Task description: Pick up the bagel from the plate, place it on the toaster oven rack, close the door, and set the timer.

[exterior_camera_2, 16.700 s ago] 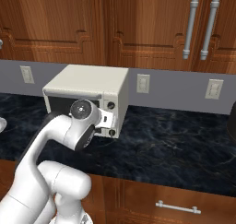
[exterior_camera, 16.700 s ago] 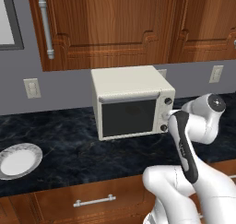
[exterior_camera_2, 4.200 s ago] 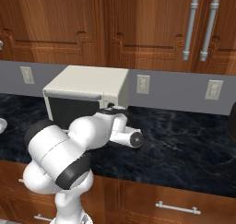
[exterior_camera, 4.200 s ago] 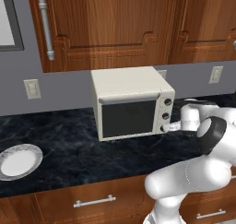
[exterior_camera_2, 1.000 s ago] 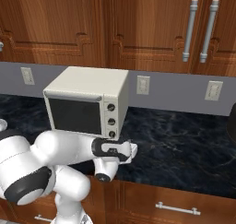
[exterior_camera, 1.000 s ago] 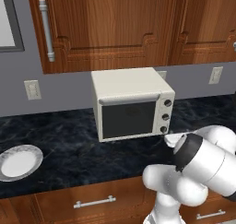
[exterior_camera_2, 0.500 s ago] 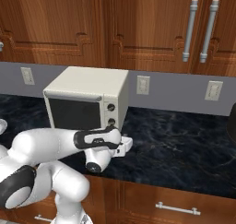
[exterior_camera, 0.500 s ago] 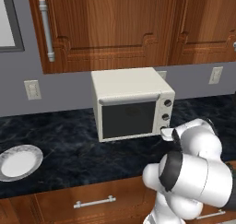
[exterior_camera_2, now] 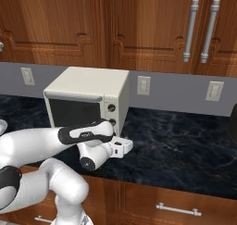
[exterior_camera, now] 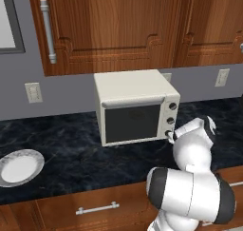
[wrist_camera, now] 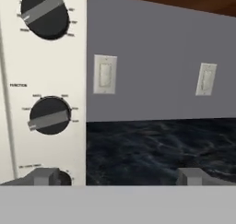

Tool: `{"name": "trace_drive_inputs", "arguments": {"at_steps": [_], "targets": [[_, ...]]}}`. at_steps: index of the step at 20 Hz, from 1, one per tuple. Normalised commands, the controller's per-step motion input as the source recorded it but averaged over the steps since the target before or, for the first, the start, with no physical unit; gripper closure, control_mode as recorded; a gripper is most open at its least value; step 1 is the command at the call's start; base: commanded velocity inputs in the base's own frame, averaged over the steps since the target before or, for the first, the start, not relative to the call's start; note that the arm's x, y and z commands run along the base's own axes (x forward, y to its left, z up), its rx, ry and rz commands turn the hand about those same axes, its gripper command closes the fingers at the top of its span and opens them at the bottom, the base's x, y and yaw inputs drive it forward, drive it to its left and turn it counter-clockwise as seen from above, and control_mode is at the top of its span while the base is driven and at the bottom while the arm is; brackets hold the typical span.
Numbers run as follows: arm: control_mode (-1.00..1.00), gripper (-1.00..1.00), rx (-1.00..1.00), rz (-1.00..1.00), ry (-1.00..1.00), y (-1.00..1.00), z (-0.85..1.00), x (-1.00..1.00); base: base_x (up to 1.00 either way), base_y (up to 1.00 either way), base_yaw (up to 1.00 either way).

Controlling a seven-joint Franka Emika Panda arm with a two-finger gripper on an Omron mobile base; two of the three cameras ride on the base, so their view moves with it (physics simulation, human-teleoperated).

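The toaster oven [exterior_camera: 135, 106] stood on the dark counter [exterior_camera: 66, 151] against the grey wall, and everything else is best placed from it. Its door [exterior_camera: 132, 123] was shut, so the rack and whatever lay on it were hidden behind the dark glass; the plate [exterior_camera: 19, 167], well off to the oven's left near the counter's front edge, looked bare, so the bagel was probably already inside, though that cannot be confirmed. The gripper [exterior_camera_2: 121, 146] sat low at the oven's right front corner, just beside the column of knobs, with its jaws spread wide and nothing between them. In the hand view one fingertip [wrist_camera: 45, 176] rose in front of the bottom knob [wrist_camera: 64, 178] while the other stood out over the counter to the oven's right, so the spread jaws were off-centre on that knob rather than straddling it. That placement suits the timer step: the hand would need to shift toward the oven's face until both fingers flanked the knob before pinching and turning it. The middle knob [wrist_camera: 49, 115] and top knob [wrist_camera: 44, 14] sat above, untouched
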Motion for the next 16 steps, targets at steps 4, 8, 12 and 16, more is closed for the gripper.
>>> {"name": "trace_drive_inputs", "arguments": {"at_steps": [4, 8, 12, 16], "targets": [[-1.00, -1.00, 0.00, 0.00, 0.00, 0.29, -0.14, -0.30, 0.00, 0.00, 0.00], [-1.00, -1.00, 0.00, 0.04, 0.00, 0.37, -0.24, -0.19, 0.00, 0.00, 0.00], [-1.00, -1.00, 0.00, 0.15, 0.00, 0.08, -0.37, -0.14, 0.00, 0.00, 0.00], [-1.00, -1.00, 0.00, 0.10, 0.00, -0.03, -0.19, -0.03, 0.00, 0.00, 0.00]]}}
